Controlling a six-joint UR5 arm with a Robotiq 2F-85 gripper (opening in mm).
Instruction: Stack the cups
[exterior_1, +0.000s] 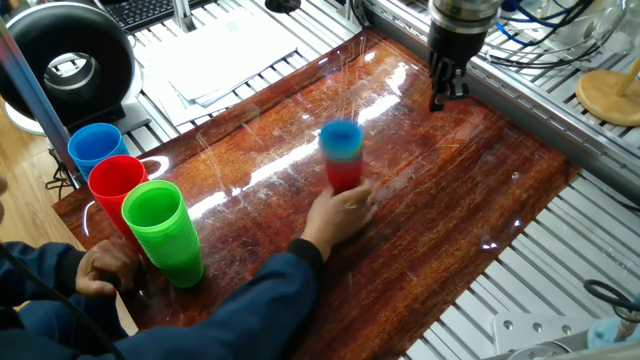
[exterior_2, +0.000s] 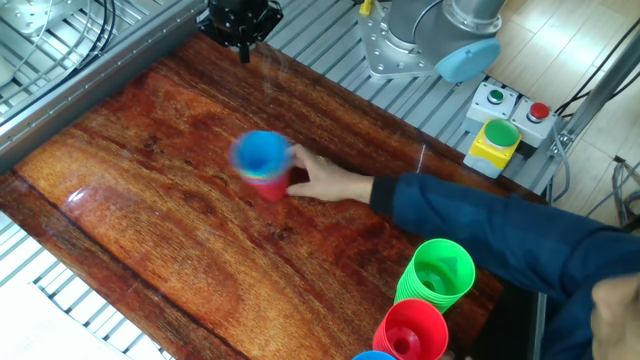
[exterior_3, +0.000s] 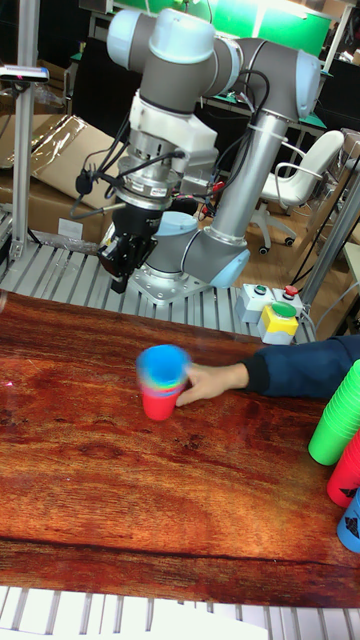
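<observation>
The pincer hangs empty above the far end of the bench, fingers pointing down and pressed together. The arm stands upright behind it, wrist bent straight down. The cups sit nested in one pile, blue on top and red at the bottom, upright near the middle of the bench, well apart from the pincer. A person's hand touches the pile's base. I'd say the arm should wait until that hand is clear, then approach from directly above. The bigger green pile, red pile and blue pile stand at the near end.
</observation>
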